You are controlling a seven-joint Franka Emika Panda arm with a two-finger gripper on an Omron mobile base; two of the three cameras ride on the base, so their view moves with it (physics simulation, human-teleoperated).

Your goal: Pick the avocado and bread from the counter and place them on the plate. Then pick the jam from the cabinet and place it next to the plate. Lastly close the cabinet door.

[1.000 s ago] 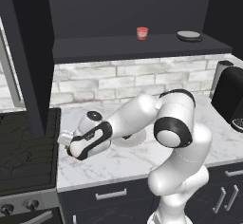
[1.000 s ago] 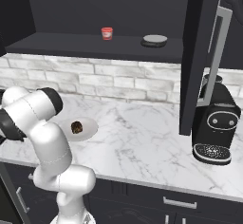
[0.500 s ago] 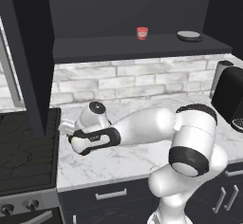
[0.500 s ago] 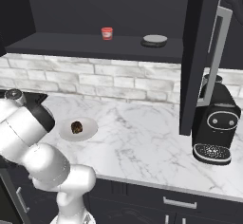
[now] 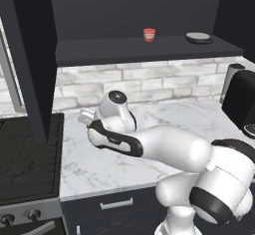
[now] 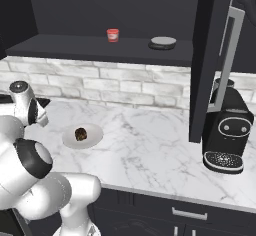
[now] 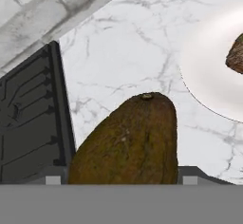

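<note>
Two food items: one held, one already on the plate.
End effector (image 7: 122,180): clenching around the avocado (image 7: 126,142), which is sitting between its two dark tips in the hand view, above the counter (image 7: 123,52) beside the dark stovetop (image 7: 28,118).
Plate (image 6: 95,132): lying on the counter, with the bread (image 6: 80,133) resting on it; the avocado is hovering just short of its rim.
Arm: reaching low and left across the counter, near the brick backsplash.
Jam (image 5: 149,34): standing on the cabinet (image 5: 129,50) shelf, well apart from a grey disc (image 5: 198,37).
Cabinet door (image 6: 207,55): hanging open.
Coffee machine (image 6: 227,132): standing at the right.
</note>
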